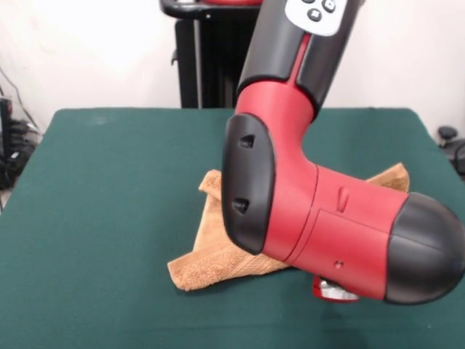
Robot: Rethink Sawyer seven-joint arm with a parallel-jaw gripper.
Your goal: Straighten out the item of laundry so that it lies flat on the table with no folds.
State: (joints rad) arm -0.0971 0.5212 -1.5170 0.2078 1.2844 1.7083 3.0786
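Observation:
The item of laundry, an orange-tan towel, lies crumpled near the middle of the green table. One folded corner points toward the front left, and another tip sticks out at the right. My red and black arm reaches down low across the towel and hides most of its middle. Only a small red and silver part of the gripper shows under the arm, at the towel's front right side. How the gripper stands on the cloth is hidden.
The table's left edge runs down past dark cables on the floor side. A black object sits just beyond the right edge. Green cloth surrounds the towel on all sides.

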